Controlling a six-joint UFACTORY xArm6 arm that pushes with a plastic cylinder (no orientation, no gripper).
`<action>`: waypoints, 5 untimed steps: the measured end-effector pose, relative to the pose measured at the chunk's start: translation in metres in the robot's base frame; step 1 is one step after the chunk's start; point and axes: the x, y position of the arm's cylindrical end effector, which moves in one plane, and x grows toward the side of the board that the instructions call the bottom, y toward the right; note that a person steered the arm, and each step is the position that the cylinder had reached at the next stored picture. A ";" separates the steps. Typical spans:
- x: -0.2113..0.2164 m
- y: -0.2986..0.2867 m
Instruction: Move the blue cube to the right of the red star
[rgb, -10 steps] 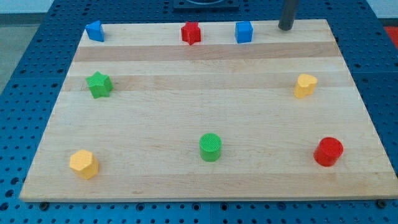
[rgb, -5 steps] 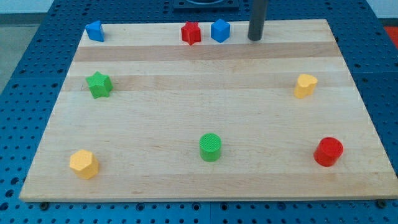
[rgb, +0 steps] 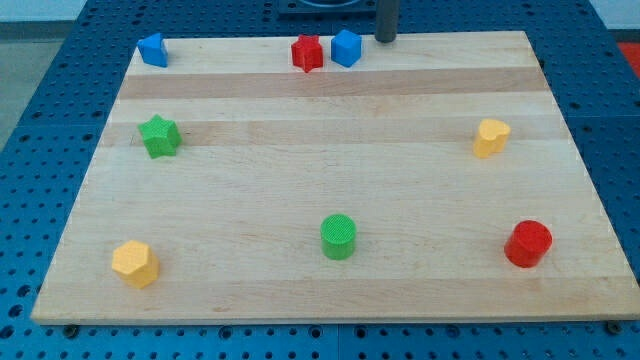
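Observation:
The blue cube (rgb: 346, 48) sits near the board's top edge, right beside the red star (rgb: 307, 53) on the star's right side, nearly touching it. My tip (rgb: 385, 39) is at the board's top edge, a short way to the right of the blue cube and apart from it.
A second blue block (rgb: 152, 49) lies at the top left. A green star (rgb: 159, 136) is at the left, a yellow block (rgb: 135, 263) at the bottom left, a green cylinder (rgb: 338, 237) at bottom centre, a red cylinder (rgb: 527, 244) at bottom right, a yellow block (rgb: 490, 137) at the right.
The blue cube slid left from well right of the red star to right beside it. My tip moved left along the top edge, then drew back up toward the edge.

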 end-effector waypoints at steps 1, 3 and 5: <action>0.002 -0.022; 0.008 -0.072; 0.006 -0.060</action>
